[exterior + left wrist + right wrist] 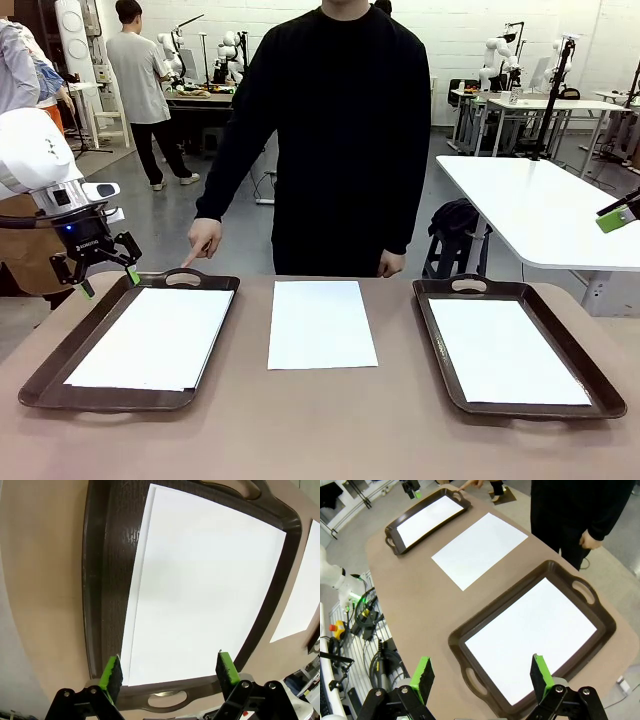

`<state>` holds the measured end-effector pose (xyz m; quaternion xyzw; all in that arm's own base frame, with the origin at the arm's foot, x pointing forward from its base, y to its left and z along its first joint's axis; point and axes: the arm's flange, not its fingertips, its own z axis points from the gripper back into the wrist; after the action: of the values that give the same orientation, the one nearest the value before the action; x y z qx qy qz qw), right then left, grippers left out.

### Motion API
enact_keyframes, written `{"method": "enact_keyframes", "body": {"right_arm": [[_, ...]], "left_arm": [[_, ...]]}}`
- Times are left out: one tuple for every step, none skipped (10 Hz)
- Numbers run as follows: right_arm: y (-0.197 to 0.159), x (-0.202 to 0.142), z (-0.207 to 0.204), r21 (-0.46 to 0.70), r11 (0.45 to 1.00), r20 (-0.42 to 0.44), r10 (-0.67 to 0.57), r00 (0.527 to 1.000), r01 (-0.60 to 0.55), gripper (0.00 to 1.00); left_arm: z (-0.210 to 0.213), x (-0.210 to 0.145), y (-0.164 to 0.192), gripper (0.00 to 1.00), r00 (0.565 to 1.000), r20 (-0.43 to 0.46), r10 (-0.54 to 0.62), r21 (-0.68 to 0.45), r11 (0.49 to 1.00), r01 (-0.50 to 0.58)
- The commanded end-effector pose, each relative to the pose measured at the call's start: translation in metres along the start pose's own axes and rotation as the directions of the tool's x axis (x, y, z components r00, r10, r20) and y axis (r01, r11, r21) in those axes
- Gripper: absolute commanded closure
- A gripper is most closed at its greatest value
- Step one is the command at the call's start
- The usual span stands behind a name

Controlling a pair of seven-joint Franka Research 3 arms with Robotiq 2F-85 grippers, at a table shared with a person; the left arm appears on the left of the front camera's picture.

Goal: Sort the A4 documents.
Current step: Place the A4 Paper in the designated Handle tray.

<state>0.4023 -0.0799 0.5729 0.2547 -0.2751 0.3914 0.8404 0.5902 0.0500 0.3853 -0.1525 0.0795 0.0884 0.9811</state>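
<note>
I count the A4 documents in three places. One sheet [322, 323] lies flat on the bare table [320, 430] between the two trays, touching neither. A small stack [152, 337] sits in the left tray [42, 385]; my left wrist camera shows its top sheet [205, 590] slightly offset, so a sliver of the sheet beneath [134, 610] shows along one long edge. One more sheet [505, 350] lies squarely on the floor of the right tray [438, 345]. My left gripper [110, 282] hangs above the left tray, by its far left corner in the front view. Its jaws are spread wide with nothing between the green pads [111, 672], and one tray handle [162, 698] lies below them. My right gripper [482, 675] is raised off to the outer side of the right tray, looking down across it, likewise spread wide and empty. Across the table the person [340, 130] stands behind the middle sheet. One hand [203, 240] points a finger down at the left tray's far handle [183, 278], and the other hand [391, 263] is at the table's far edge.
</note>
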Motion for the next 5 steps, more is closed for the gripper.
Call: {"method": "enact_keyframes", "body": {"right_arm": [[-0.0003,-0.0001,-0.0012,-0.001,1.0,0.001,0.0,1.0,0.0,0.0],[-0.0003,-0.0001,-0.0012,-0.001,1.0,0.001,0.0,1.0,0.0,0.0],[-0.0003,-0.0001,-0.0012,-0.001,1.0,0.001,0.0,1.0,0.0,0.0],[-0.0003,-0.0001,-0.0012,-0.001,1.0,0.001,0.0,1.0,0.0,0.0],[-0.0003,-0.0001,-0.0012,-0.001,1.0,0.001,0.0,1.0,0.0,0.0]], "left_arm": [[0.0005,-0.0001,0.0,0.03,1.0,0.0,0.0,0.0,1.0,0.0],[0.0005,-0.0001,0.0,0.03,1.0,0.0,0.0,0.0,1.0,0.0],[0.0005,-0.0001,0.0,0.03,1.0,0.0,0.0,0.0,1.0,0.0],[0.0005,-0.0001,0.0,0.03,1.0,0.0,0.0,0.0,1.0,0.0],[0.0005,-0.0001,0.0,0.03,1.0,0.0,0.0,0.0,1.0,0.0]]}}
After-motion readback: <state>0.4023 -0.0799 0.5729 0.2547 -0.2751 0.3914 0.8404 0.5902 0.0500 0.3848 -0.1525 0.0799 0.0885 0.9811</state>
